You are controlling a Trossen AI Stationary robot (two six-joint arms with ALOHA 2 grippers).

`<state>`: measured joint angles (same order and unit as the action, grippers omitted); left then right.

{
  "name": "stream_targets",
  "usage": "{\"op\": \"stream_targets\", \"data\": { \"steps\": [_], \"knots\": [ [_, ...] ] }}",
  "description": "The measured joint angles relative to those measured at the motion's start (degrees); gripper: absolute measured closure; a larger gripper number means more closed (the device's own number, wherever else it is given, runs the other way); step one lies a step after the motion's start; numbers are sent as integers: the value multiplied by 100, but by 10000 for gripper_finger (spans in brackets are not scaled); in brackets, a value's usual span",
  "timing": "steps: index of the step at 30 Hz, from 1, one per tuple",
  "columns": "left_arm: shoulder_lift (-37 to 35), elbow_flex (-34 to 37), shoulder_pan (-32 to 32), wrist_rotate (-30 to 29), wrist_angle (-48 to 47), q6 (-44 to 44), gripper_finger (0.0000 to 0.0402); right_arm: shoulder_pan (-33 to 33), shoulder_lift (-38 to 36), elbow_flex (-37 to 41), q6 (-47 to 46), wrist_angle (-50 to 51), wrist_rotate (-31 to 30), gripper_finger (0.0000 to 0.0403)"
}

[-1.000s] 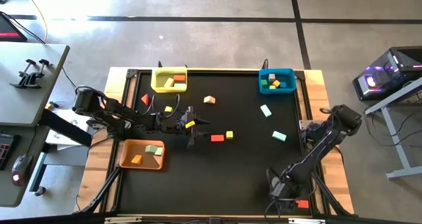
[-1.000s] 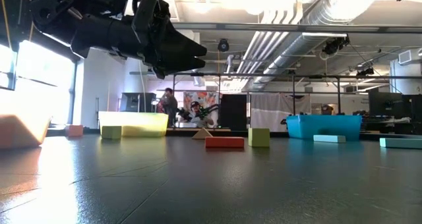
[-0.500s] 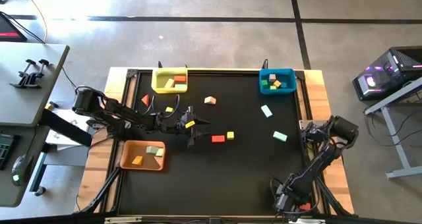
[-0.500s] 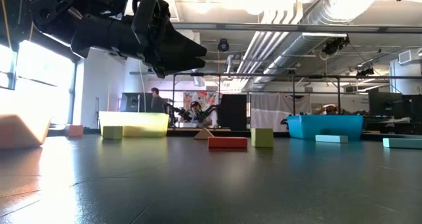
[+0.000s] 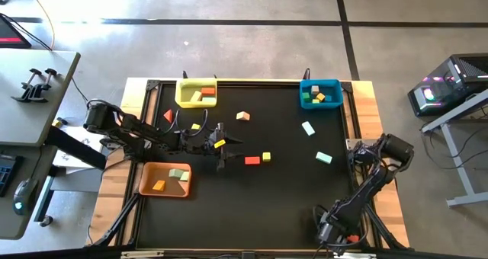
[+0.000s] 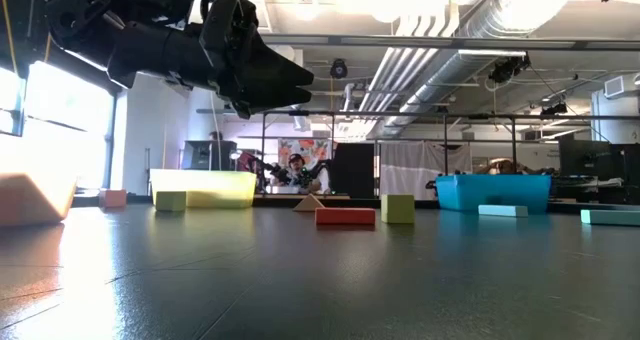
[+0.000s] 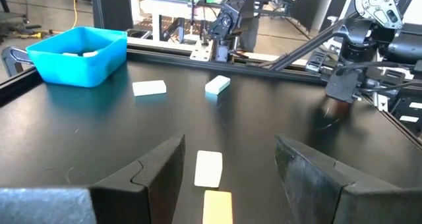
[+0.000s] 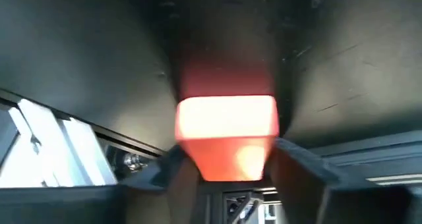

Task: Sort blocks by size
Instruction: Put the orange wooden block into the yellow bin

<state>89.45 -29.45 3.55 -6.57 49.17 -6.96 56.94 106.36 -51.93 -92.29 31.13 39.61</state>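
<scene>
Blocks lie scattered over the black table [image 5: 252,206]: a red bar [image 5: 252,160] beside a yellow cube [image 5: 265,157] near the middle, two mint pieces [image 5: 308,128] toward the blue bin [image 5: 320,92], others in the yellow bin [image 5: 196,92] and orange bin [image 5: 163,178]. The left gripper [image 5: 227,145] hangs mid-table, fingers spread, nothing between them. The right gripper [image 5: 335,235] sits low at the table's near right corner, its fingers [image 8: 300,159] flanking a red block [image 8: 226,135]; whether they clamp it cannot be told.
</scene>
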Motion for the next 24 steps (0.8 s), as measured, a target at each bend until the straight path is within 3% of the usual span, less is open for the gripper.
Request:
{"op": "stream_targets", "data": {
  "steps": [5, 9, 14, 18, 21, 24],
  "knots": [
    [0, 0, 0, 4, 11, -29, 183, -266, 30, -358, 858, 568, -159, 274],
    [0, 0, 0, 9, 23, -32, 183, -495, -18, -808, 1648, 1427, -982, 274],
    [0, 0, 23, 15, 44, -37, 183, -760, -626, -991, 2195, 1371, -3124, 267],
    [0, 0, 116, 16, 48, 155, 183, -965, -1436, -468, 2386, 809, -5084, 265],
    [0, 0, 255, 20, 85, 561, 183, -1094, -2028, 225, 2772, -131, -6557, 264],
    [0, 0, 439, -5, 276, 1099, 183, -1334, -2428, 1090, 3497, -1741, -7686, 263]
  ]
}}
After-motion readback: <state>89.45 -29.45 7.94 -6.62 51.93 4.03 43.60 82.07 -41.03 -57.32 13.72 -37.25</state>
